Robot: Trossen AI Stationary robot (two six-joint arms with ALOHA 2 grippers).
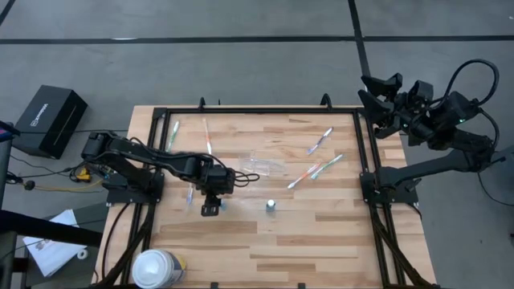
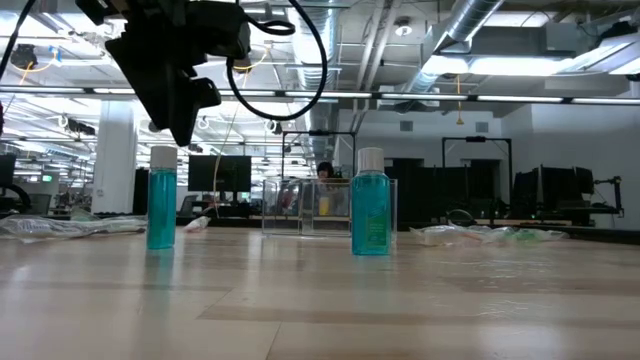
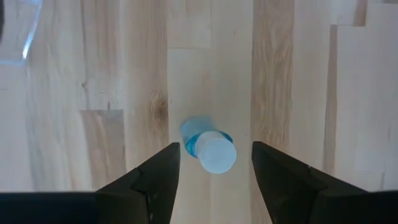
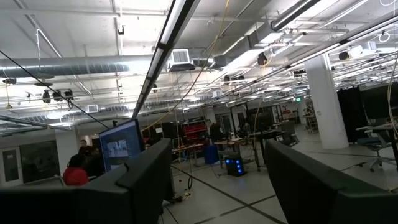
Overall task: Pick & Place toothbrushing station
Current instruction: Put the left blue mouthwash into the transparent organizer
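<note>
Two tiny blue tubes with white tops stand upright on the wooden table: one (image 3: 211, 149) right under my left gripper, the other (image 1: 271, 206) to its right. In the low view they show as the left tube (image 2: 161, 200) and the right tube (image 2: 371, 205). My left gripper (image 3: 215, 145) hangs open above the first tube, fingers pointing down, one on each side and well clear of it (image 2: 180, 110). The clear cup (image 1: 267, 167) sits mid-table. Slim toothbrushes lie at the far left (image 1: 173, 132), (image 1: 207, 138) and at the right (image 1: 320, 141), (image 1: 315, 171). My right gripper (image 1: 379, 95) is open, off the table's far right corner.
A big white canister (image 1: 157, 269) stands at the table's near left corner. A black frame (image 1: 257, 111) runs round the table's edges. A black box (image 1: 50, 120) sits on the floor at the left. Bare wood lies near the front edge.
</note>
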